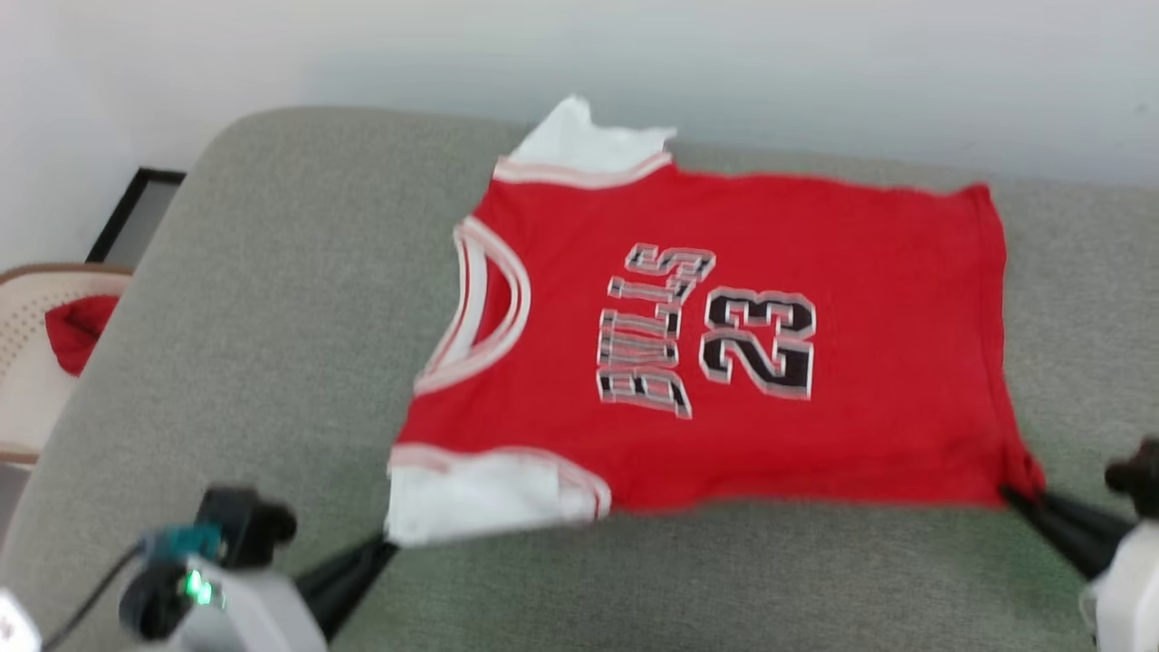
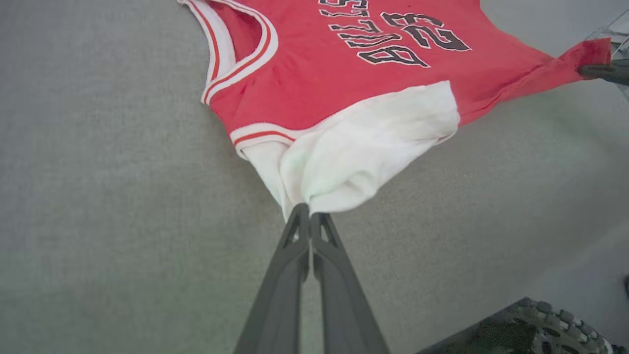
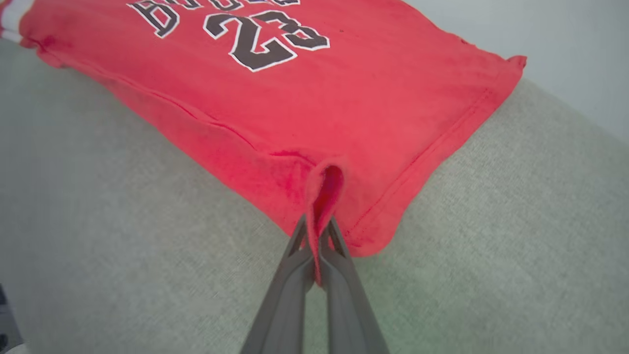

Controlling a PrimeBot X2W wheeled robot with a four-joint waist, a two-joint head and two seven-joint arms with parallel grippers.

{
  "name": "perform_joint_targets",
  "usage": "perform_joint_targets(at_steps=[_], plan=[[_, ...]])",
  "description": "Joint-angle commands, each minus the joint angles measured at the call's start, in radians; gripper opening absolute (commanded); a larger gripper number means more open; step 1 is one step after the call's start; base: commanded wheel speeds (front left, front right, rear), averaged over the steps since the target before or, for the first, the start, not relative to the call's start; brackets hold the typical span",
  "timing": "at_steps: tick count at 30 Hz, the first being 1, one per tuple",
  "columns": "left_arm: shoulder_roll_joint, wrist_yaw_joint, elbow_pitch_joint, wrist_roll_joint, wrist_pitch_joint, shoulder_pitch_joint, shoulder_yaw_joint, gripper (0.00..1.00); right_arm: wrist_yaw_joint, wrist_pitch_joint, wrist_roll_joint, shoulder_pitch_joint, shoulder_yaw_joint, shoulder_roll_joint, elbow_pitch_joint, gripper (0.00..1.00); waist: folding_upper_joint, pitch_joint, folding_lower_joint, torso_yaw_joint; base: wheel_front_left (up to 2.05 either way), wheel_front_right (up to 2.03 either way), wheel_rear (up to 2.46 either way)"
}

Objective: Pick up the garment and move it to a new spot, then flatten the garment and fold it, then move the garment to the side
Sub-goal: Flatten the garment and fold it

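While my two grippers are each clamping a near corner of it, the bright red soft fabric shirt [image 1: 724,362] is lying spread face up on the broad grey woven-fabric cushion [image 1: 272,317]. Its striped neckline is pointing to my left and its hem to my right. Black "BULLS" lettering and a "23", both outlined in white, are showing across the chest. Thin red-and-white trim bands are edging the neck and both armholes, where the white sleeves begin.

My left gripper [image 2: 309,209] is pinching the near white sleeve, its fingers pressed together with the cloth bunching out from the tips. My right gripper [image 3: 318,226] is squeezing the near hem corner, with a raised fold of red fabric caught between its closed fingers. The shirt's near edge is running fairly straight between the two grips.

Bare cushion is stretching along the near side and widely to my left, with a narrower strip beyond the hem on my right. The far sleeve is poking toward the cushion's back edge, close to the plain white wall [image 1: 815,72].

Off the cushion's left edge, a pale woven seat or basket [image 1: 27,380] is holding a small plain red cloth [image 1: 77,330]; I cannot tell which it is. Behind it, a black-framed panel [image 1: 136,213] is sitting beside the wall, well apart from the shirt.
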Motion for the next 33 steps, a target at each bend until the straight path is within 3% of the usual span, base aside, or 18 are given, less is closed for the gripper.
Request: perform_joint_targets(at_steps=[1, 9, 20, 28, 33], plan=[[0.007, 0.011, -0.011, -0.012, -0.012, 0.023, -0.001, 0.00, -0.001, -0.002, 0.009, 0.022, -0.002, -0.007, -0.009, 0.00, 0.0000, -0.021, 0.0000, -0.009, 0.00, 0.00, 0.00], [0.066, 0.108, -0.098, -0.096, -0.078, 0.193, 0.003, 0.00, -0.001, 0.006, 0.066, 0.179, -0.028, -0.057, -0.076, 0.00, 0.0000, -0.025, 0.0000, -0.019, 0.00, 0.00, 0.00], [0.133, 0.191, -0.208, -0.098, -0.097, 0.245, 0.061, 0.00, -0.001, 0.056, 0.078, 0.253, -0.114, -0.039, -0.153, 0.00, 0.0000, 0.020, 0.0000, -0.058, 0.00, 0.00, 0.00], [0.196, 0.166, -0.224, 0.013, -0.001, 0.085, 0.112, 0.00, -0.001, 0.153, 0.052, 0.168, -0.207, 0.027, -0.185, 0.00, 0.0000, 0.067, 0.0000, -0.090, 0.00, 0.00, 0.00], [0.158, 0.090, -0.138, 0.084, 0.101, -0.056, 0.137, 0.00, -0.001, 0.221, 0.012, 0.092, -0.241, 0.081, -0.154, 0.00, 0.0000, 0.109, 0.0000, -0.100, 0.00, 0.00, 0.00]])
